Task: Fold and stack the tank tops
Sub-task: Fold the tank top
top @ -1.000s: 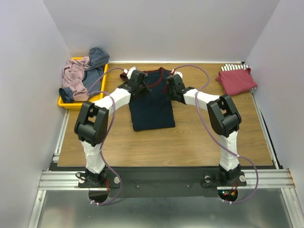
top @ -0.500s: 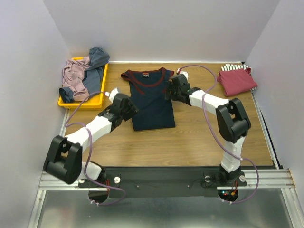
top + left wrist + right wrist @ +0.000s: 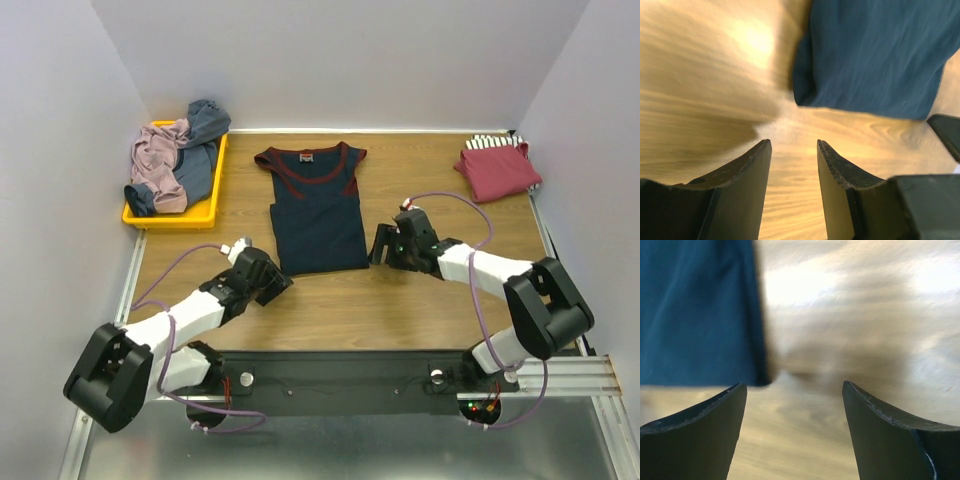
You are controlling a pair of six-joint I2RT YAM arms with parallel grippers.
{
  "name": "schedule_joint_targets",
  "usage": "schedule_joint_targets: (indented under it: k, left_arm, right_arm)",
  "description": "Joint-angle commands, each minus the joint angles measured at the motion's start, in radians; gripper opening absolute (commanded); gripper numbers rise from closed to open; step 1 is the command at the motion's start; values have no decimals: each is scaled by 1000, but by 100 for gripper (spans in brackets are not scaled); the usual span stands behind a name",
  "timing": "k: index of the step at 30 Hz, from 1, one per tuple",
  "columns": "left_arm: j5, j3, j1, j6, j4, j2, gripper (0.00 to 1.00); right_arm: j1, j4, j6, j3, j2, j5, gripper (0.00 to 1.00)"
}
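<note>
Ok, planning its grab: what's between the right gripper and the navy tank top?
Just bare table separates the right gripper from the navy tank top, per the right wrist view.

The navy tank top [image 3: 318, 205] (maroon-trimmed) is laid flat, folded-edge corners just ahead of the left hand [image 3: 277, 283] and the right hand [image 3: 381, 246].

No lettering, number or brand can be read in any view. The navy tank top [image 3: 318, 215], lying flat at the middle of the counter [image 3: 420, 310], carries a small pale neck tag [image 3: 303, 156] at its 12 o'clock edge, too small to make out. Both wrist views show only plain navy cloth and bare wood grain, blurred.
</note>
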Motion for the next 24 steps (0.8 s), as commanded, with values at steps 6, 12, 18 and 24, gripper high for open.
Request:
schedule_joint_targets:
  k: [6,12,18,24]
  left_arm:
    - [44,-84,-60,-90,184,45,54]
    - [-89,-98,-59,-131,74,-110,54]
    - [-134,-63,5,-81,50,-100,57]
    - [-18,-47,84,26,165,26,56]
  right_arm:
    - [4,152,101,-120,-43,-143,83]
    - [4,238,149,-141,4,-195,83]
    - [4,276,181,-140,61,-227,75]
    - [4,283,189,-157,78,-217,70]
